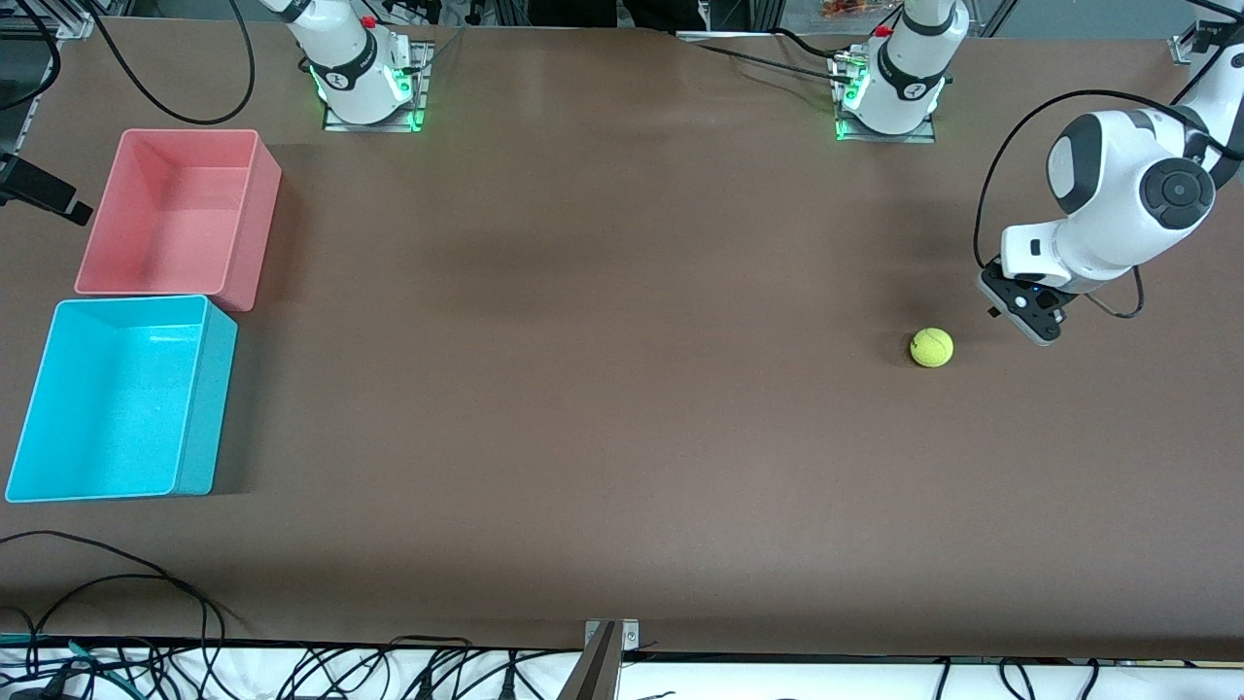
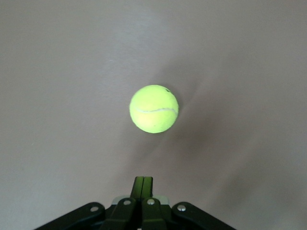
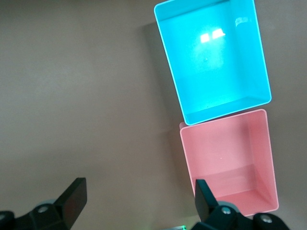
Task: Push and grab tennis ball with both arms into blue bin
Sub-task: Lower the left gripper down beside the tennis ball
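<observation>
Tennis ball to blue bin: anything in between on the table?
Nothing. In the front view only bare brown table runs from the tennis ball, beside the left gripper, to the blue bin at the right arm's end.

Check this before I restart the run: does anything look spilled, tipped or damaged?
Nothing stands out. The tennis ball sits intact beside the left gripper; the blue bin and pink bin stand upright.
</observation>
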Action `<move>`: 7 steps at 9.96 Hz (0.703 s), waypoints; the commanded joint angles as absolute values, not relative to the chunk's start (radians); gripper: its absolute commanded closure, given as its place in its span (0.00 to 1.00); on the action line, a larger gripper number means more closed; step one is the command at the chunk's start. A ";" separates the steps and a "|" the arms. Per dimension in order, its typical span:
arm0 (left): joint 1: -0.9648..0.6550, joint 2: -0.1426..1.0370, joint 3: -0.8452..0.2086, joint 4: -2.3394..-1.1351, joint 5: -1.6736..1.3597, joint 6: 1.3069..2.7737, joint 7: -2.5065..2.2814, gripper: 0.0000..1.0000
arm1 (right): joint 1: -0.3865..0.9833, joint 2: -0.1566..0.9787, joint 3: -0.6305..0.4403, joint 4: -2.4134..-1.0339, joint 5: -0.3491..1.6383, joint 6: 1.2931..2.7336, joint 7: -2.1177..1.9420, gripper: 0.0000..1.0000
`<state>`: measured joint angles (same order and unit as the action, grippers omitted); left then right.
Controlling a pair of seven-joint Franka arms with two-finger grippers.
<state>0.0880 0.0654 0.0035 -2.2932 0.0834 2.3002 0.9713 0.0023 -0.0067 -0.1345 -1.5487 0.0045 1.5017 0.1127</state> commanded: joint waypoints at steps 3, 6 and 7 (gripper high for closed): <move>0.113 0.174 -0.003 -2.284 0.057 2.382 1.352 1.00 | -0.002 0.000 -0.130 -1.529 0.023 1.488 0.104 0.00; 0.136 0.245 -0.003 -2.267 -0.009 2.465 1.578 1.00 | -0.002 0.000 -0.132 -1.529 0.023 1.488 0.104 0.00; 0.156 0.283 -0.003 -2.244 -0.041 2.476 1.633 1.00 | -0.002 0.000 -0.130 -1.528 0.023 1.488 0.104 0.00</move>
